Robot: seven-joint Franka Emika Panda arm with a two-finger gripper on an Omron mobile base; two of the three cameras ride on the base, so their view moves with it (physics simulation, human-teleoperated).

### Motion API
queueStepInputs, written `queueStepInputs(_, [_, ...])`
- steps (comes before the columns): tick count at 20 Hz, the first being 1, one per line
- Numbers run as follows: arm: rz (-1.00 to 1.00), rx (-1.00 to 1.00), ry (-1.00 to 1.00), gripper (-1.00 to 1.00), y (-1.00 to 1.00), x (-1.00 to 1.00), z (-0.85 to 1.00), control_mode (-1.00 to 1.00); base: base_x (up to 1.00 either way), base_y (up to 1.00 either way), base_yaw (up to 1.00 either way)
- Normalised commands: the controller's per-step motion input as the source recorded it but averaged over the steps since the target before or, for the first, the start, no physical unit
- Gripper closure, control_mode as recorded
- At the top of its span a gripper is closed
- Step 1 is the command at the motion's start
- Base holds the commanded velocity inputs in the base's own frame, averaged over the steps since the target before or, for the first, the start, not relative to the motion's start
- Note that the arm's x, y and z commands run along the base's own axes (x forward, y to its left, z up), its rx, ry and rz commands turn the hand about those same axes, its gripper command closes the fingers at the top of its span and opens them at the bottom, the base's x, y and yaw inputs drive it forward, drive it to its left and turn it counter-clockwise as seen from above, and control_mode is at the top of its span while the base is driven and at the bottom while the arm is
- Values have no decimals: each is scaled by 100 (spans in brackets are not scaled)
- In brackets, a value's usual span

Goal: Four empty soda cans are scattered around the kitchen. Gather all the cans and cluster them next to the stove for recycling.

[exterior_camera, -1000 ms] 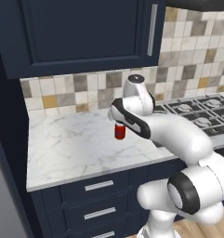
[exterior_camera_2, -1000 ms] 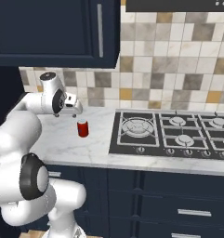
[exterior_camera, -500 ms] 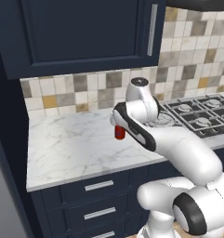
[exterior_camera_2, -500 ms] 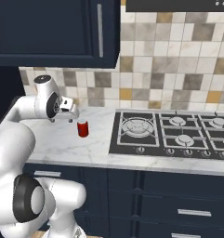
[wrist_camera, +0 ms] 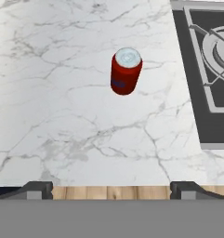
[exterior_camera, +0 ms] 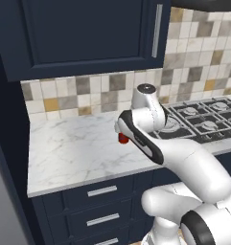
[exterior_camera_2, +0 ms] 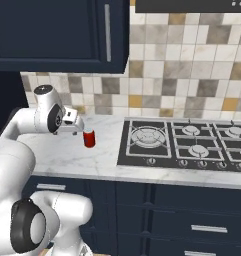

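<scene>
Can (wrist_camera: 126, 71) upright on marble, clear of empty, spread-fingered end effector (wrist_camera: 111, 189), beside stove (wrist_camera: 207, 74).

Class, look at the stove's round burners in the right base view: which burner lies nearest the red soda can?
The large burner at the stove's left end, under the grate closest to the red soda can. The other burners sit further right, away from the can.

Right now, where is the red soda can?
The red soda can stands upright on the marble counter, just left of the stove in the right base view, free of the open gripper.
</scene>
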Motion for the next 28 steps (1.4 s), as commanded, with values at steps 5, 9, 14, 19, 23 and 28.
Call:
queueStepInputs(5, [0, 0, 0, -100, 0, 0, 0, 100, -43, -1, -1])
queueStepInputs(9, [0, 0, 0, -100, 0, 0, 0, 100, -62, 0, 0])
queueStepInputs(14, [0, 0, 0, -100, 0, 0, 0, 100, -41, 0, 50])
queueStepInputs(19, [0, 0, 0, -100, 0, 0, 0, 100, -14, 0, 99])
queueStepInputs(23, [0, 0, 0, -100, 0, 0, 0, 100, -5, 0, 100])
queueStepInputs(28, [0, 0, 0, -100, 0, 0, 0, 100, -7, 0, 100])
